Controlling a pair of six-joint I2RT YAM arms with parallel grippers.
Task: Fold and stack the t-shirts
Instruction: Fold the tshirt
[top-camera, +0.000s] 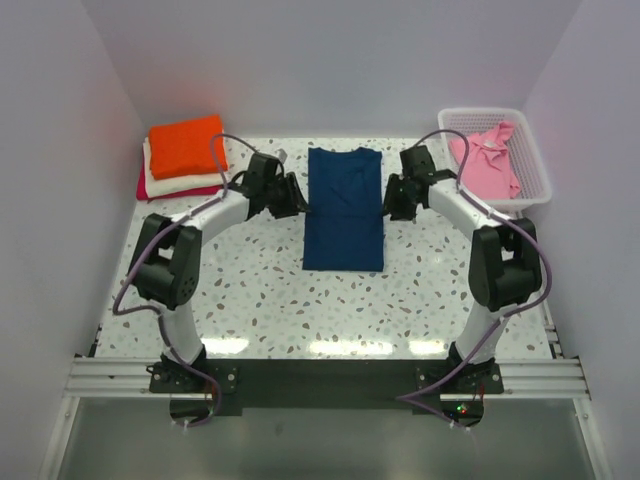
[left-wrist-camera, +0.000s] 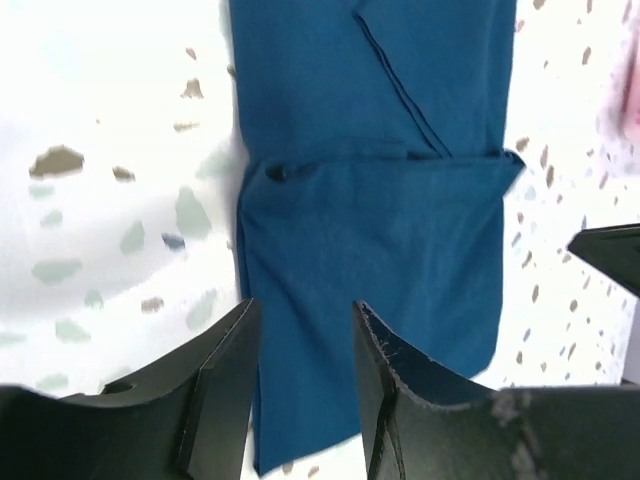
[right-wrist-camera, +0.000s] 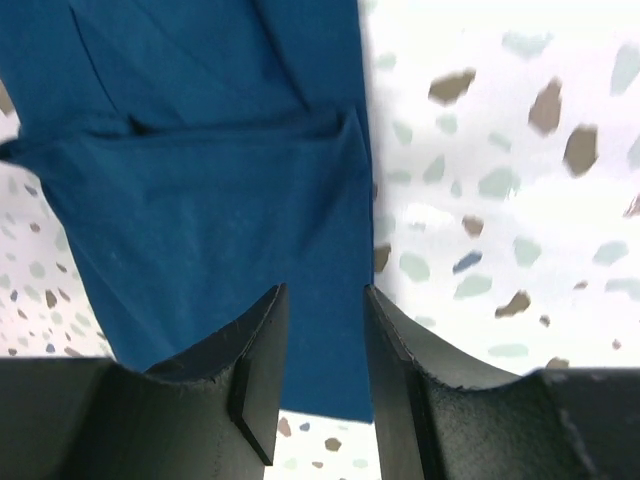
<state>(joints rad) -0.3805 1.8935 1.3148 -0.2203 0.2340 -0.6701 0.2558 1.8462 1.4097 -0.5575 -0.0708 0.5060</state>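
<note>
Left gripper (top-camera: 298, 196) and right gripper (top-camera: 392, 196), jaws parted and seemingly empty, flank the centre-frame navy t-shirt (top-camera: 344, 215): light, limp cloth, best pinched at its side edges.

- Navy tee (top-camera: 344, 210): folded into a long, narrow rectangle, lying flat at the centre of the top view, its sides turned in and a fold edge running across it.
- Pink tee (top-camera: 485, 160): unfolded and crumpled, at upper right in the basket (top-camera: 537, 165).
- Orange tee (top-camera: 186, 145): folded, on top of a stack at upper left.
- Cream tee (top-camera: 178, 184): folded, directly under the orange.
- Magenta tee (top-camera: 142, 186): bottom of the stack, only its edge showing.
</note>
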